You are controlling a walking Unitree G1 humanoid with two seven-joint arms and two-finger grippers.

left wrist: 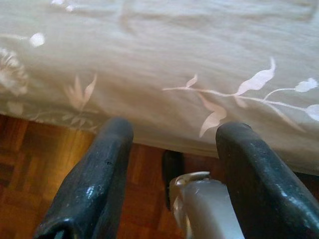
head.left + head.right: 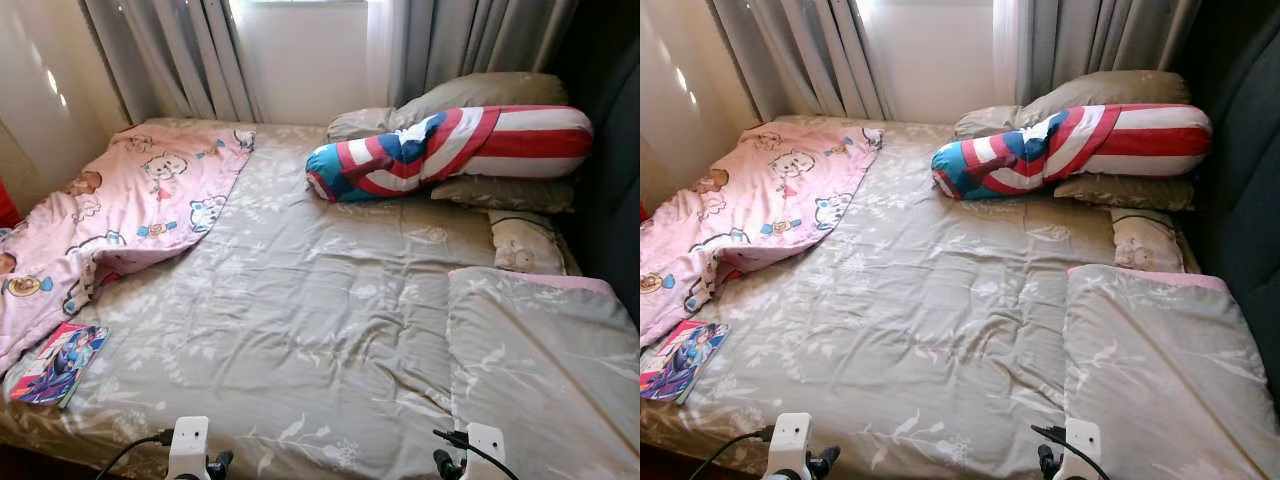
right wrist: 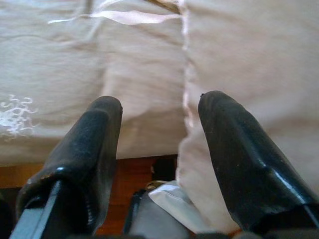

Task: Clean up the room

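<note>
A bed [image 2: 300, 310] with a grey leaf-print cover lies before me. A pink cartoon blanket [image 2: 120, 215] is crumpled over its left side. A colourful book [image 2: 58, 362] lies at the bed's front left corner. A red, white and blue bolster [image 2: 450, 150] rests on grey pillows [image 2: 480, 92] at the head. A folded grey quilt [image 2: 545, 360] covers the front right. My left gripper [image 1: 172, 134] is open at the bed's front edge, above the wooden floor [image 1: 30, 169]. My right gripper [image 3: 159, 107] is open too, facing the quilt's hanging side [image 3: 249, 55].
Grey curtains [image 2: 190, 50] and a bright window [image 2: 300, 50] stand behind the bed. A dark headboard [image 2: 610, 150] runs along the right side. A small cartoon-print pillow [image 2: 522, 243] lies beside the quilt. A wall [image 2: 40, 90] closes the left.
</note>
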